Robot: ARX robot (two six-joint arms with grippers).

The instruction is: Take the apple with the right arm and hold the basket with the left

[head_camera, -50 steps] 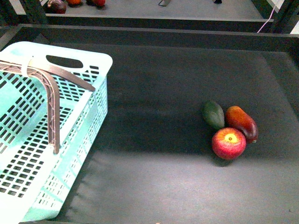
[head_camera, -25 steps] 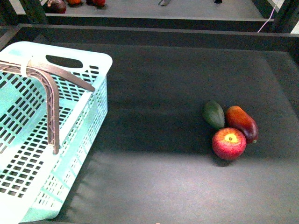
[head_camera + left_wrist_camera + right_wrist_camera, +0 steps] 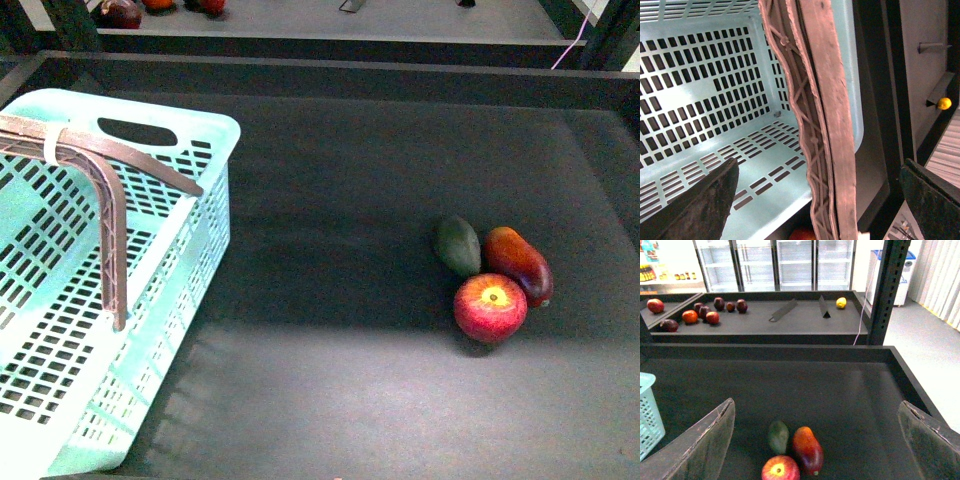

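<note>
Our left tool [image 3: 820,167] gapes open either side of the basket [image 3: 200,118] handles [image 3: 110,230]; our right tool [image 3: 815,410] is open above the counter [image 3: 350,250]. The apple [image 3: 490,307] rests there, just beside the mango [image 3: 518,264]. The front view cuts off the basket's left side.

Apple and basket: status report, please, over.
Left hand open above basket handle. Right hand open, empty. Apple on table, not gripped. Mango and avocado crowd it.
</note>
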